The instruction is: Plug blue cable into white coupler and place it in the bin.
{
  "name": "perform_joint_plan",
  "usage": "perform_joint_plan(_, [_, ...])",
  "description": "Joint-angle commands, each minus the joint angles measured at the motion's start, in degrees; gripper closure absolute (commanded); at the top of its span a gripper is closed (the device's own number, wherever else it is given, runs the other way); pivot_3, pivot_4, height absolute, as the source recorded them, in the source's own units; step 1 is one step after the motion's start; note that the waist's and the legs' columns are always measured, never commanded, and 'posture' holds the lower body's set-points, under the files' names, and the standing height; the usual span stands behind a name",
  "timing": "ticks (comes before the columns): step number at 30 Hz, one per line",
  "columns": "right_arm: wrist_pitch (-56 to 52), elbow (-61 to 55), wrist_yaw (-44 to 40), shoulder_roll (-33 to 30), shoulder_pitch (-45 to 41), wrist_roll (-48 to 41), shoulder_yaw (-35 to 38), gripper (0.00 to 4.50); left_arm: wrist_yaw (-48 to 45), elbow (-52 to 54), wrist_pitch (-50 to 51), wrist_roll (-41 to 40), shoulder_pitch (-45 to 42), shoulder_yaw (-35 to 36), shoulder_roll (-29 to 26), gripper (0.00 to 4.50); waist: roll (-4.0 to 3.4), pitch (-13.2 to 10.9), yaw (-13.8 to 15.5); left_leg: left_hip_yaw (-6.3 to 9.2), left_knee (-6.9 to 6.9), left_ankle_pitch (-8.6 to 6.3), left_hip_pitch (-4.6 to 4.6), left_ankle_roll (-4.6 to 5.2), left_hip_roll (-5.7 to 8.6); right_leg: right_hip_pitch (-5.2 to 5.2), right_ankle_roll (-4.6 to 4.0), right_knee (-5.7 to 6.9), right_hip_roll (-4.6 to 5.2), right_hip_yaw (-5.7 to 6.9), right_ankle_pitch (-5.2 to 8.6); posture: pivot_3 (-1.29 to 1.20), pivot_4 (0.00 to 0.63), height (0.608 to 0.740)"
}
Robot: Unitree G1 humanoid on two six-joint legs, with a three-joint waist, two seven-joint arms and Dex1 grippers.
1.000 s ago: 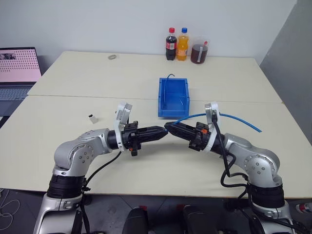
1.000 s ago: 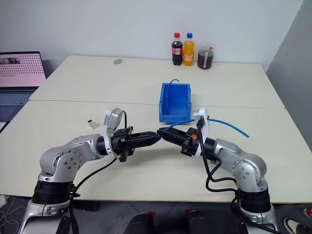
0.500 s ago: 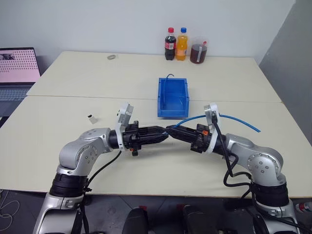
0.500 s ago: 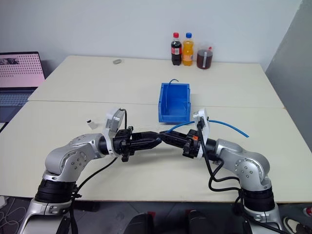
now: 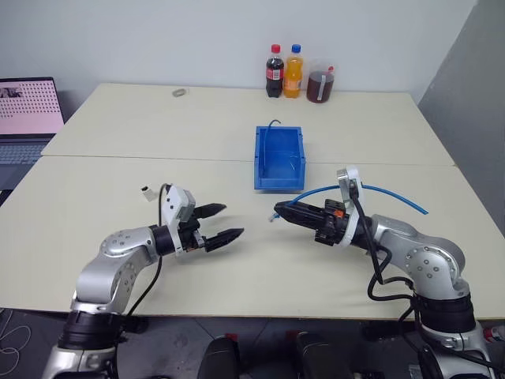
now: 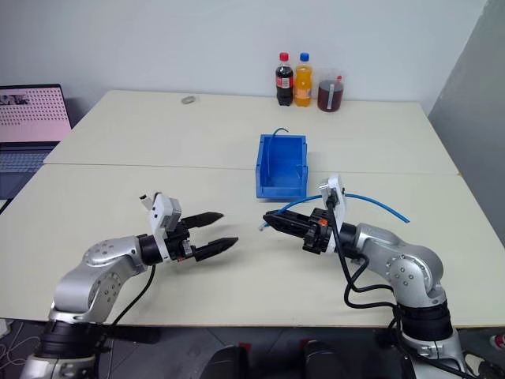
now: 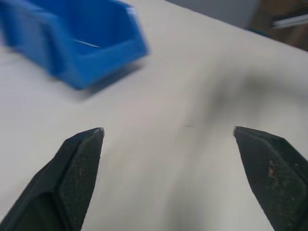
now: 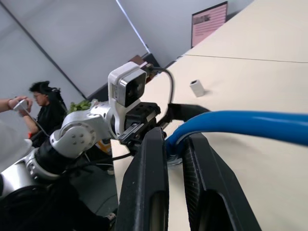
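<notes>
My right gripper [image 5: 278,212] is shut on the blue cable [image 5: 394,193] close to its end. A short tip pokes out past the fingers, and the cord trails back over the right forearm. In the right wrist view the cable [image 8: 240,122] sits pinched between the fingers [image 8: 151,159]. My left gripper [image 5: 223,222] hovers over the table a hand's width left of the right one, open and empty. The white coupler [image 5: 147,191] lies on the table behind the left arm. Further back in the middle stands the bin [image 5: 278,178], with a thin cord inside.
Two bottles [image 5: 276,71] and a jar of dark liquid [image 5: 321,85] stand at the table's far edge. A small ring [image 5: 181,92] lies at the back left. A laptop [image 5: 28,106] sits off the left side. A person [image 8: 43,103] is in the background.
The left gripper has opened wide and pulled back to the left and down, away from the right gripper's tip. The right gripper still holds the cable in about the same place.
</notes>
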State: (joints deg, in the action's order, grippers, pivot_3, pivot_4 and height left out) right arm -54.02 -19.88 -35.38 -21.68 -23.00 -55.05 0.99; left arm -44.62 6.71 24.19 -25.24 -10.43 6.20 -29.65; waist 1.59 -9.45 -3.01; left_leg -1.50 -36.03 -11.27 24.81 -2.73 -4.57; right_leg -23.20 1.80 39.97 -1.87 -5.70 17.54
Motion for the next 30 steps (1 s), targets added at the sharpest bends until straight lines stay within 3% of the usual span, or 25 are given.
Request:
perform_joint_plan(1, [1.88, -0.76, -1.07, -0.46, 0.37, 0.32, 0.97, 4.37, 15.45, 5.57, -1.33, 4.54, 4.23, 4.51, 5.78, 0.0, 0.0, 0.0, 0.05, 0.0, 0.0, 0.0, 0.0, 0.0, 0.0, 0.0, 0.0, 0.0, 0.0, 0.0, 0.0, 0.0, 0.15, 0.74])
perform_joint_plan(6, [2.49, -0.31, -1.23, -0.4, 0.51, 0.79, 0.55, 4.37, 30.32, 9.16, 1.39, 8.64, 7.56, 6.91, 12.8, 0.0, 0.01, 0.0, 0.05, 0.06, 0.01, 0.0, 0.0, 0.0, 0.01, 0.0, -0.01, 0.03, 0.0, 0.04, -0.01, 0.0, 0.15, 0.74])
perform_joint_plan(14, [2.58, 0.47, -1.57, -0.16, -0.87, 1.61, 0.28, 4.37, 49.94, 0.44, 3.29, 14.86, 0.25, 13.51, 18.22, 0.0, 0.05, 0.02, 0.25, 0.05, -0.05, 0.01, -0.01, 0.0, 0.07, 0.03, 0.15, 0.02, -0.02, 0.0, -0.1, 0.0, 0.15, 0.74])
perform_joint_plan(30, [2.65, -0.2, -0.39, 0.33, -0.84, 1.72, 0.51, 4.38, 53.96, -21.04, -1.57, 18.74, -17.22, 12.31, 15.06, 0.0, 0.06, 0.02, 1.02, 0.02, -0.04, 0.01, 0.02, -0.01, 0.09, 0.03, 0.01, -0.01, -0.02, 0.0, -0.19, 0.0, 0.15, 0.74])
